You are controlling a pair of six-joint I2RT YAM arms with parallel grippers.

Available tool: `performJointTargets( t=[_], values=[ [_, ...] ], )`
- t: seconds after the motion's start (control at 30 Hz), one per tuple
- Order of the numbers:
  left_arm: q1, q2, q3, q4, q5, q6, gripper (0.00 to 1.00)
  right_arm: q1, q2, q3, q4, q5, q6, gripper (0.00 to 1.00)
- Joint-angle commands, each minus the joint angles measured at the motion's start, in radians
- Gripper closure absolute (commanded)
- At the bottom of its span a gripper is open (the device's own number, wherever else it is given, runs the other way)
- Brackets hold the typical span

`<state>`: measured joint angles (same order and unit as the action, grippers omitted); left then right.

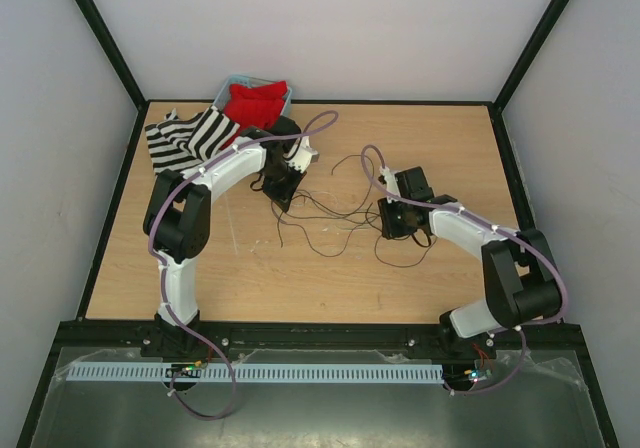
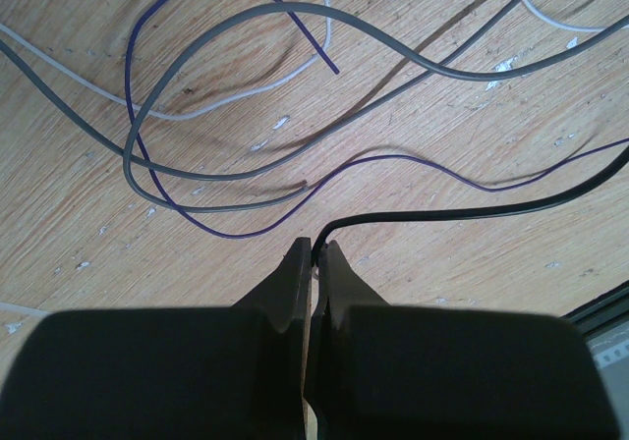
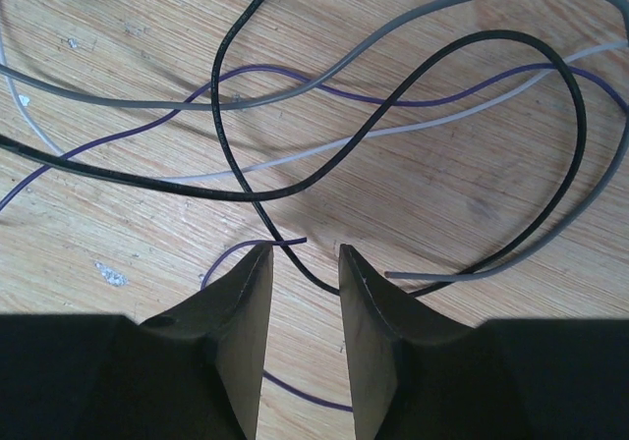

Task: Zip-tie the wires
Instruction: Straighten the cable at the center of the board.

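We see thin, smooth-coated wires [image 3: 583, 126] in black, grey, purple and pale strands, curling in loose loops on the grained wooden table [image 1: 300, 278], near its middle. The left gripper [image 2: 314, 248] is clenched on one black strand at its tips. The right gripper [image 3: 303, 255] stands parted low over the table, and a black strand crosses the gap between its dark tapered fingers.

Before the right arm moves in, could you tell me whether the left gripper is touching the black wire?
Touching. The left wrist view shows the left gripper shut, with the black wire pinched between its jaws.
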<state>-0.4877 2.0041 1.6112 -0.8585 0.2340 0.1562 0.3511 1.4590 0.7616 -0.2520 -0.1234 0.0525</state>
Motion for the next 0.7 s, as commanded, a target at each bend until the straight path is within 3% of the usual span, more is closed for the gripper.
performJointTargets(
  t=[0.0, 0.57, 0.67],
  values=[
    [-0.001, -0.028, 0.023, -0.026, -0.002, -0.004, 1.0, 0.015, 0.023, -0.004, 0.04, 0.018, 0.0, 0.57],
    [-0.003, -0.024, 0.024, -0.028, -0.01, -0.002, 1.0, 0.052, 0.07, -0.025, 0.038, 0.075, -0.016, 0.57],
    [-0.003, -0.021, 0.024, -0.029, -0.011, -0.001, 1.0, 0.064, 0.076, -0.026, 0.03, 0.103, -0.018, 0.64]
  ],
)
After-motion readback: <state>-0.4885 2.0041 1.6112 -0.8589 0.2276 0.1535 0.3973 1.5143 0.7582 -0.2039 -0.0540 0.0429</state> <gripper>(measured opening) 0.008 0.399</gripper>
